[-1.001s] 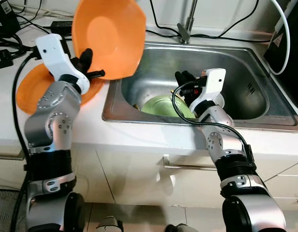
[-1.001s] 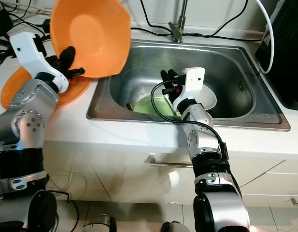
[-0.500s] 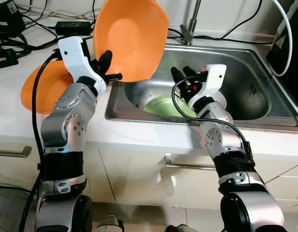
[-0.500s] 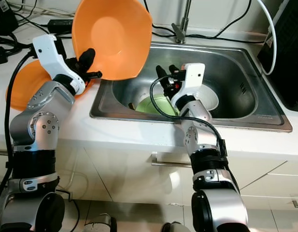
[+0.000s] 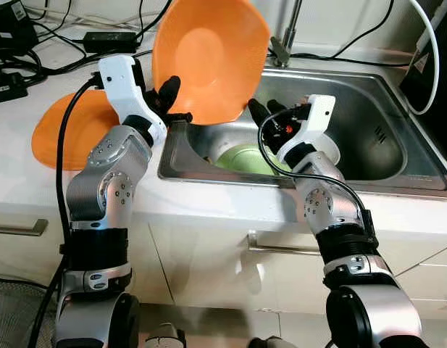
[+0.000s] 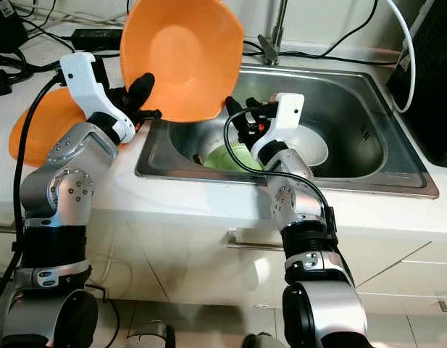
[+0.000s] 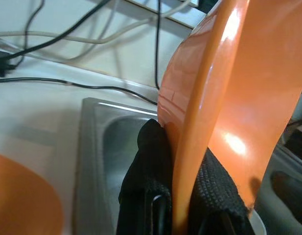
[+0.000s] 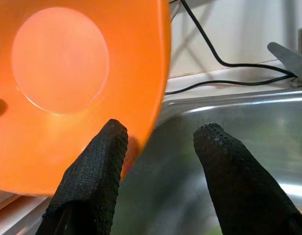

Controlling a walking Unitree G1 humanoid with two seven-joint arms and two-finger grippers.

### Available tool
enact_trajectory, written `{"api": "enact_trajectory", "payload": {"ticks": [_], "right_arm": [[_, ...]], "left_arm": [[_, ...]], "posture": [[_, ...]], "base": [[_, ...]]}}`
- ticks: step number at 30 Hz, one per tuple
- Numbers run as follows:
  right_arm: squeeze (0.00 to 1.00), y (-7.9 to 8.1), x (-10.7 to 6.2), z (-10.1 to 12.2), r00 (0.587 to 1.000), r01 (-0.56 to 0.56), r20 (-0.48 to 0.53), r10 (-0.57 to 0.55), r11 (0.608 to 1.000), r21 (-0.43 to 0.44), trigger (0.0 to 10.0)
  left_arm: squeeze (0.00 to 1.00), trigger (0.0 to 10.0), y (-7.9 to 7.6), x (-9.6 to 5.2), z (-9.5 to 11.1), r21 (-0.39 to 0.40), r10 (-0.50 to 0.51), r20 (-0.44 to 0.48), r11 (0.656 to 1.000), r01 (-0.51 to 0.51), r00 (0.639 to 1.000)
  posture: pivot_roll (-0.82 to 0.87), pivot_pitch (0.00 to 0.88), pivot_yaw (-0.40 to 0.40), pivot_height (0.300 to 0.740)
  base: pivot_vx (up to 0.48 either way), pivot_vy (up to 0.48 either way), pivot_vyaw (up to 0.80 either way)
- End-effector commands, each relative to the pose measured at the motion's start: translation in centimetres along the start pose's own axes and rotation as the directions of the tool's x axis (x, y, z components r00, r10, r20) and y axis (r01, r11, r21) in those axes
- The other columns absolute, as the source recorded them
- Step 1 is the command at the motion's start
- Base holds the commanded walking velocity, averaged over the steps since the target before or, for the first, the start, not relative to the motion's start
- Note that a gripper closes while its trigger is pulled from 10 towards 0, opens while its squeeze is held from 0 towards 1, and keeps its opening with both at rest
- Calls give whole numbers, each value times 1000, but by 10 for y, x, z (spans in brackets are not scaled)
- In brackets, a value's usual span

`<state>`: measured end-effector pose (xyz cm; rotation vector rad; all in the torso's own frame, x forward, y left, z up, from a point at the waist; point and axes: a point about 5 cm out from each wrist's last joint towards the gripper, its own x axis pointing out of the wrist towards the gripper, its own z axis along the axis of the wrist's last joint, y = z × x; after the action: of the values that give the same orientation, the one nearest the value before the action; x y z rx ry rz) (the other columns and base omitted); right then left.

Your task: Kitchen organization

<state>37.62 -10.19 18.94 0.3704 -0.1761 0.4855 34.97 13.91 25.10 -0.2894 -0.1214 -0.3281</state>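
A large orange bowl [image 5: 209, 58] is held tilted on edge above the left side of the steel sink [image 5: 368, 109]. My left gripper [image 5: 171, 101] is shut on its lower rim; in the left wrist view the black fingers [image 7: 151, 181] pinch the rim [image 7: 209, 98]. My right gripper [image 5: 263, 112] is open above the sink, just beside the bowl's right edge. The right wrist view has the orange bowl [image 8: 58, 73] close in front of the spread fingers [image 8: 97, 171]. A green plate [image 5: 241, 158] and a white bowl [image 6: 306, 145] lie in the sink under the right gripper.
An orange plate [image 5: 67, 138] lies on the white counter left of the sink. The faucet [image 5: 285, 43] stands behind the sink. Black cables [image 5: 56, 51] run along the back of the counter. A black appliance [image 5: 437, 80] stands at the right.
My left arm has carried the orange bowl to the right, over the sink's left side. My right gripper has shifted left toward the bowl's rim and stays open.
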Motion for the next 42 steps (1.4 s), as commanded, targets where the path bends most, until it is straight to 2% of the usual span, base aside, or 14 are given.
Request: {"api": "enact_trajectory", "payload": {"ticks": [1,14,22,23,24,33,34,35,36,42], "right_arm": [[0,5,5,10,999,-34,24,34,999,0,10000],[0,5,4,9,999,-32,31,31,999,28,10000],[0,3,4,10,999,-19,47,16,999,50,10000],[0,3,4,10,999,-20,51,17,998,61,3333],[0,3,4,10,998,-22,56,18,997,73,0],[0,2,4,14,997,-19,82,8,991,129,0],[0,0,4,15,996,-12,86,-1,989,145,0],[0,0,4,15,996,-12,86,-1,989,145,0],[0,-1,4,15,996,-6,90,-9,986,167,0],[0,-3,4,19,993,-1,113,-27,969,245,0]], "left_arm": [[0,10000,-7,-1,6,11,-53,29,999,53,998],[0,10000,-17,-5,-1,14,-161,-14,987,162,987],[0,10000,-18,-7,-5,20,-186,-35,982,187,982],[0,10000,-18,-8,-6,19,-188,-37,982,188,982],[0,10000,-18,-8,-7,19,-188,-40,982,189,981],[0,10000,-15,-8,-10,5,-186,-46,983,186,982],[522,10000,-14,-8,-10,3,-176,-44,984,176,983],[522,10000,-14,-8,-10,3,-176,-44,984,176,983],[1000,10000,-13,-8,-11,3,-168,-43,986,169,985],[1000,10000,-8,-7,-14,2,-128,-53,992,129,990]], "posture": [[61,61,-25,718],[63,67,-23,718],[64,67,-22,718],[64,67,-21,718],[65,67,-22,718],[65,68,-22,718],[66,68,-22,718],[66,68,-22,718],[66,68,-22,718],[65,66,-21,718]], "base": [[0,0,0],[0,0,0],[0,0,0],[0,0,0],[0,0,0],[0,0,0],[0,0,0],[0,0,0],[0,0,0],[0,0,0]]}}
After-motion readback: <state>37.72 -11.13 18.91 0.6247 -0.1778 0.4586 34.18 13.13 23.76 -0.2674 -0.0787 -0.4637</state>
